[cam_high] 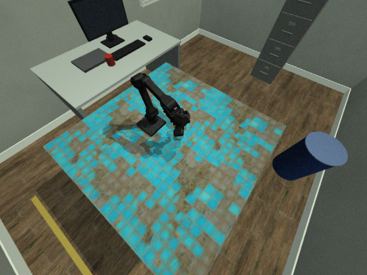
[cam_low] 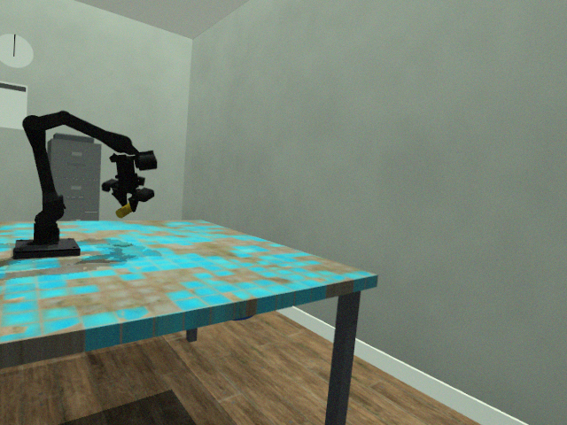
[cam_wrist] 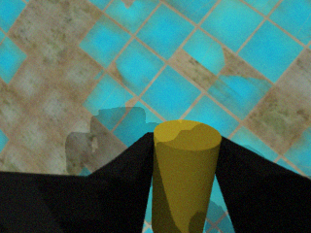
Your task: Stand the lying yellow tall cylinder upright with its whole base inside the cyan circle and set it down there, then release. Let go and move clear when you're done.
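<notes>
I see my gripper [cam_low: 129, 206] clamped on the yellow tall cylinder [cam_wrist: 184, 179], holding it tilted in the air above the tiled table [cam_low: 283, 299].

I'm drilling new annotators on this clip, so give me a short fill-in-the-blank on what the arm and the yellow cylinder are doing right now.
1. The gripper is shut on the yellow ____.
2. In the exterior view the yellow cylinder hangs ____ the tiled table, not touching it.
3. In that view the cylinder is ____ rather than upright.
4. On the grey desk beside the keyboard stands a small ____ cup.

Missing words: cylinder; above; tilted; red
</notes>
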### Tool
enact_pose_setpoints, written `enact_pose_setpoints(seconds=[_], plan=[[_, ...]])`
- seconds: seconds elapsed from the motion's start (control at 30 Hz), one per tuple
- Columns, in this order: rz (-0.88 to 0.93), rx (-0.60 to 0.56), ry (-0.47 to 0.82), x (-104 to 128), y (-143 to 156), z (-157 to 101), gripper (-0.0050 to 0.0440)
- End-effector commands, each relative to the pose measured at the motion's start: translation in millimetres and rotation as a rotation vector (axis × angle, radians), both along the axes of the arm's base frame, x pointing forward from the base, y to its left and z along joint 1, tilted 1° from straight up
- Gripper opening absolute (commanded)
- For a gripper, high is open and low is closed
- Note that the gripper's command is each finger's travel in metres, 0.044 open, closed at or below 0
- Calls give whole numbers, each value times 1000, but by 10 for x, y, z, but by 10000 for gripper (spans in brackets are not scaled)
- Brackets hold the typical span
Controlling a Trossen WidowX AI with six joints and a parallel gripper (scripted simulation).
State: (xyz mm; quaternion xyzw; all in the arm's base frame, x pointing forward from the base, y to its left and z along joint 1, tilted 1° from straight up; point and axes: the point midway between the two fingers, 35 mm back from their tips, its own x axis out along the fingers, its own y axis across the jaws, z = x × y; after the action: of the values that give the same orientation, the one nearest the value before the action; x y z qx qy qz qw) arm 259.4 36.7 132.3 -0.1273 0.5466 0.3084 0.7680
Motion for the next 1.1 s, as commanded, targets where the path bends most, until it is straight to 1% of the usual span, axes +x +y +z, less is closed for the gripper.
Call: enact_pose_setpoints(seconds=[0.0, 1.07], plan=[[-5, 25, -39, 9, -4, 40, 105], [-50, 196, -185, 70, -47, 7, 105]])
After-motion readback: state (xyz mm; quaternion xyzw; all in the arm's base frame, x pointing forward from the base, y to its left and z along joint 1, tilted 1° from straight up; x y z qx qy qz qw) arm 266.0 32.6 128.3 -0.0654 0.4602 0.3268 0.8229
